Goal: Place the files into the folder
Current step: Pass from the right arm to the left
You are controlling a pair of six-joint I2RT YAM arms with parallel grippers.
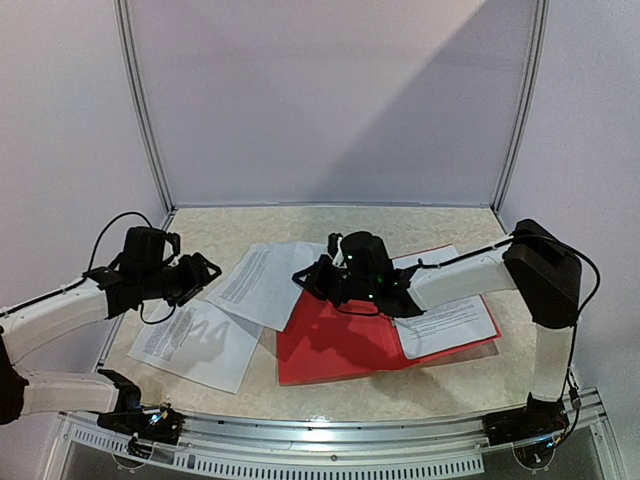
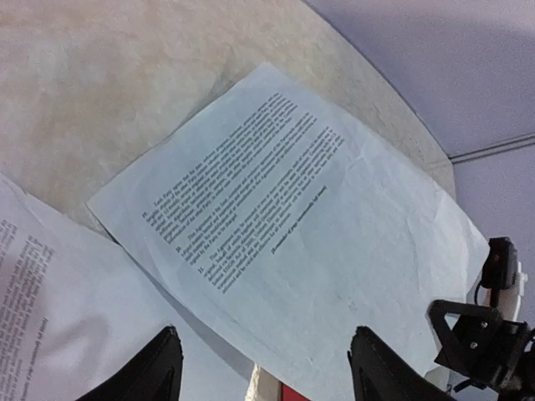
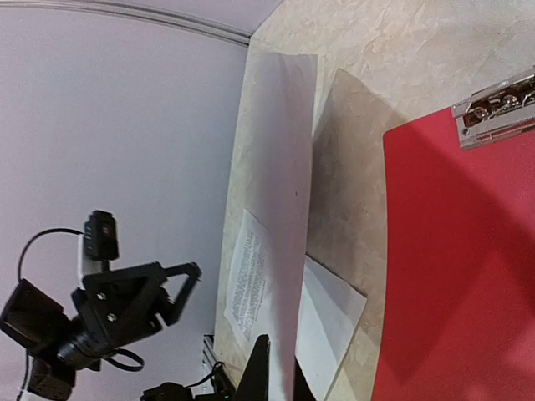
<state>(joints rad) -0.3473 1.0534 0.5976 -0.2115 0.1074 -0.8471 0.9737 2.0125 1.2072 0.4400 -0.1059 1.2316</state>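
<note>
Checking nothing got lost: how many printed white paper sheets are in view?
3. Left sheet lies near the left arm; middle sheet is pinched by the right gripper; right sheet lies on the red plastic folder. More may hide underneath.

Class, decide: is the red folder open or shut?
Open. The folder lies spread flat, its inside metal clip exposed.

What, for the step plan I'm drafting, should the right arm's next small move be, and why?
Probably carry the sheet across over the open red folder. The right gripper is shut on the sheet's edge, the sheet stands raised off the table, and a bare red part of the folder lies right beside it.
</note>
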